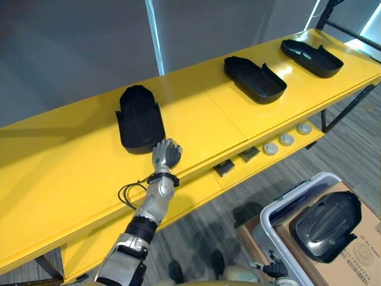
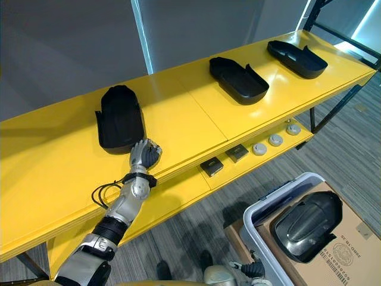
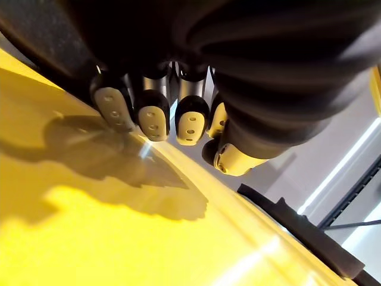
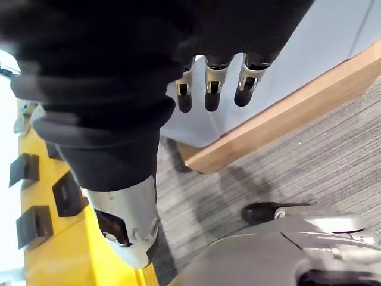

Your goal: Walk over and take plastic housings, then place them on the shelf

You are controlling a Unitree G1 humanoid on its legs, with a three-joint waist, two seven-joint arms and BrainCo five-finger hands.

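A black plastic housing lies on the left part of the yellow shelf top. My left hand hovers at the housing's near right corner, just off its rim, fingers curled with nothing in them, low over the shelf. Two more black housings lie further right on the same shelf. Another housing rests in the grey bin at the lower right. My right hand hangs beside that bin over the floor, fingers straight and empty.
The bin stands on a cardboard box on the carpet. A lower yellow shelf carries small black blocks and round grey discs. A grey wall runs behind the shelf, and a dark rack post stands at the far right.
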